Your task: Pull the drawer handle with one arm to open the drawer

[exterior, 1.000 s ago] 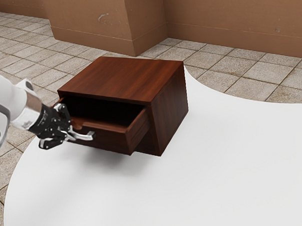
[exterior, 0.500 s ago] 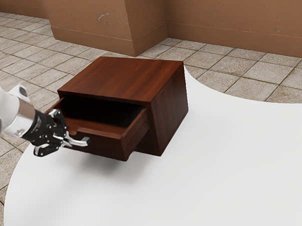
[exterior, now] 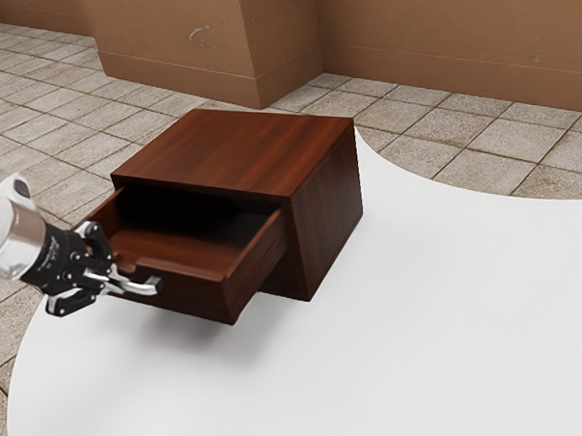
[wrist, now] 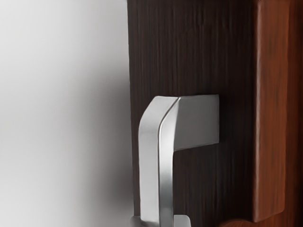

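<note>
Where the arm enters at the exterior view's left, its upper part cut off, gripper [exterior: 102, 280] pinches handle [exterior: 135, 286] from two sides. Drawer [exterior: 197, 257] stands partly out of cabinet [exterior: 245, 153], toward the near left, interior shadowed, on table [exterior: 391, 358]. Wrist view: handle's lower end cut off against drawer front [wrist: 199, 56].

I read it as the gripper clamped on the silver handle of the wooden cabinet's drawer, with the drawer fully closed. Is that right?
Not quite. The gripper is shut on the silver handle, but the drawer is not closed. It is partly open, standing out from the cabinet with its dark inside showing. The exterior view shows this.
</note>
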### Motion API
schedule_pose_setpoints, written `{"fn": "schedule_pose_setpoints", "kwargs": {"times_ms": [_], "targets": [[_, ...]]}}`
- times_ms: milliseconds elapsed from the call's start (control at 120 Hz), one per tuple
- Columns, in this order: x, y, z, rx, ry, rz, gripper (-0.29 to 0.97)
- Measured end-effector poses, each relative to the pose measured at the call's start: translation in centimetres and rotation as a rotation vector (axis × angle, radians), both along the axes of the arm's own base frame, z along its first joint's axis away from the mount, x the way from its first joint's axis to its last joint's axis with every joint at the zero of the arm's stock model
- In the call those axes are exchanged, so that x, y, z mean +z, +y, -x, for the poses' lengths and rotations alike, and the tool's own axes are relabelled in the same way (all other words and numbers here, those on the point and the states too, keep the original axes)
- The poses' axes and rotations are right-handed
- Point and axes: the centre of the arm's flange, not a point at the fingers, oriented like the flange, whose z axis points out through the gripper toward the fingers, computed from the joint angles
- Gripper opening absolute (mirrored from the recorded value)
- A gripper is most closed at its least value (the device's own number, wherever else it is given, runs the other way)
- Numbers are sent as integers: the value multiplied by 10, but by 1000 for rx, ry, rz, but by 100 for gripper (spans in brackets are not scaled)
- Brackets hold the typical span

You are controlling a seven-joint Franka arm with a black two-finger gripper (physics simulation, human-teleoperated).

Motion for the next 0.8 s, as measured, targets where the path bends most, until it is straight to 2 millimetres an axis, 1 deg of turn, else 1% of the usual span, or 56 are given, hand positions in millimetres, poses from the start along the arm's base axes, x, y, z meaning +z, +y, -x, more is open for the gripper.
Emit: {"fn": "schedule_pose_setpoints", "kwargs": {"times_ms": [417, 567, 633, 742, 800], "targets": [[1, -1, 5, 1, -4, 3, -11], [4, -2, 7, -1, -13, -1, -10], [6, -2, 8, -1, -17, -4, -7], [10, -2, 13, -1, -26, -7, 1], [15, -4, 17, -1, -37, -13, 5]]}}
